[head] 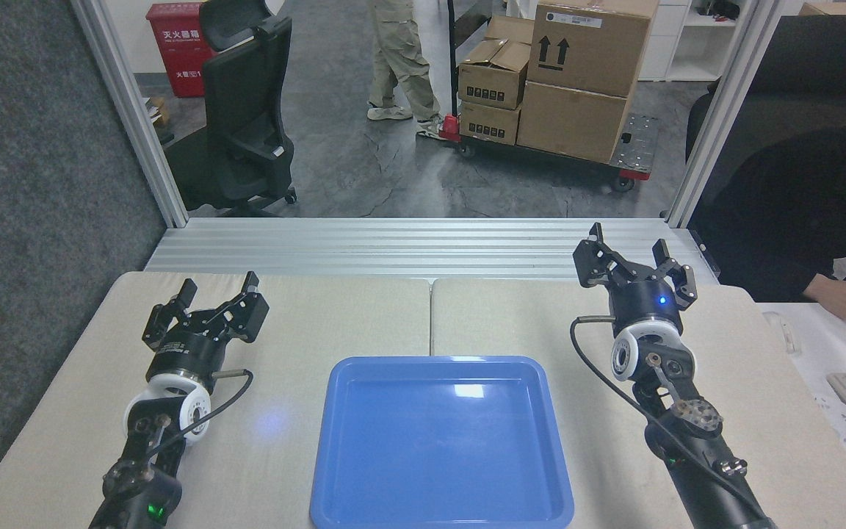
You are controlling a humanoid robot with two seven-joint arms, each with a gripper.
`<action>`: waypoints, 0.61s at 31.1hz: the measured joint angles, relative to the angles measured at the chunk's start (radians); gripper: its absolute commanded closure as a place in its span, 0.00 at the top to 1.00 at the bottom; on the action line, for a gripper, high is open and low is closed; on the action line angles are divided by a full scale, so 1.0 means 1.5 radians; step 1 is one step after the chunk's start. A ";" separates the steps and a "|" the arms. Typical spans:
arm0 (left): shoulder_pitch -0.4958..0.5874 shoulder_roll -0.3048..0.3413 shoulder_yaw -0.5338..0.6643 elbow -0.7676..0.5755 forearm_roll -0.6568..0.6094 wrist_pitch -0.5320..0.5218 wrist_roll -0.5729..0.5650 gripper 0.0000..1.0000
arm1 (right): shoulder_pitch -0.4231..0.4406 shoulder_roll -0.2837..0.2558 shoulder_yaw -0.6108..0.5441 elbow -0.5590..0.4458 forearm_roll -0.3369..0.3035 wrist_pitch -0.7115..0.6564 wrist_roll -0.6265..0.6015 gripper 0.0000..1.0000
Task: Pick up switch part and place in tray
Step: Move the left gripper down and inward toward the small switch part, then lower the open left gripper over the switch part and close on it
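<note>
The blue tray (441, 441) sits empty at the near middle of the beige tabletop (335, 316), between the two arms. The switch part does not show anywhere in the head view, on the tabletop or in the tray, so which way it lies from either claw, how its long axis runs, and which arm is nearer cannot be told. The left claw (210, 294) hovers over the tabletop's left half, fingers spread wide and holding nothing. The right claw (632, 253) is raised near the far right edge, likewise wide and empty. Judging from this, the pick is not yet begun; the part must first be found.
</note>
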 measured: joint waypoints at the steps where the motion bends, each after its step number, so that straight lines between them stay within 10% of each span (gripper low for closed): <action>1: 0.010 -0.001 0.000 -0.008 -0.017 0.002 0.000 0.99 | 0.000 0.000 0.000 0.000 0.000 0.000 0.000 1.00; 19: 0.150 -0.036 -0.013 -0.066 -0.206 0.237 0.032 1.00 | 0.000 0.000 -0.002 0.000 0.000 0.000 0.000 1.00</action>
